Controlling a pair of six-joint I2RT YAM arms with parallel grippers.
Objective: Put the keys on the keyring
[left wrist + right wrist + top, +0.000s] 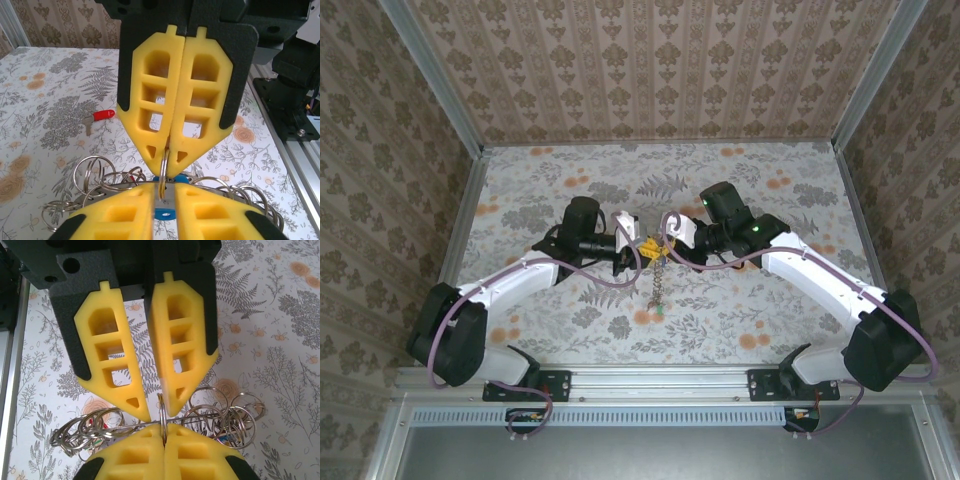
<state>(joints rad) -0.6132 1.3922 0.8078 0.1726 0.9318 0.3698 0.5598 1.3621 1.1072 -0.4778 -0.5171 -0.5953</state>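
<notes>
Right gripper (167, 156) first: its yellow fingers are pressed flat together, and between their tips they pinch one thin loop of the keyring (220, 416). My left gripper (157, 414) faces it nose to nose. In the top view the two arms reach in from nine o'clock and three o'clock and meet over the middle of the table (530, 190).

The left fingers stand a little apart. In the left wrist view a blue tag (165, 214) with a strip of grey metal above it sits in the gap between them, and the pinched loop runs down into that same gap. Whether those fingers are clamping the tag or only bracketing it, I cannot tell.

The rest of the keyring is a tangle of silver split rings bunched right at the two sets of fingertips. From the right wrist camera it spreads to nine o'clock and three o'clock of the pinch, just under the left fingers. In the top view a strand of it trails from the meeting point towards six o'clock, with specks of green and red at its far end. Whether that strand hangs or lies on the cloth I cannot tell.

The red-tagged key (100, 117) lies flat on the flowered table, on its own and well apart from both grippers. In the left wrist view it is at about ten o'clock of the pinch, tag end to the right, metal end to the left.
</notes>
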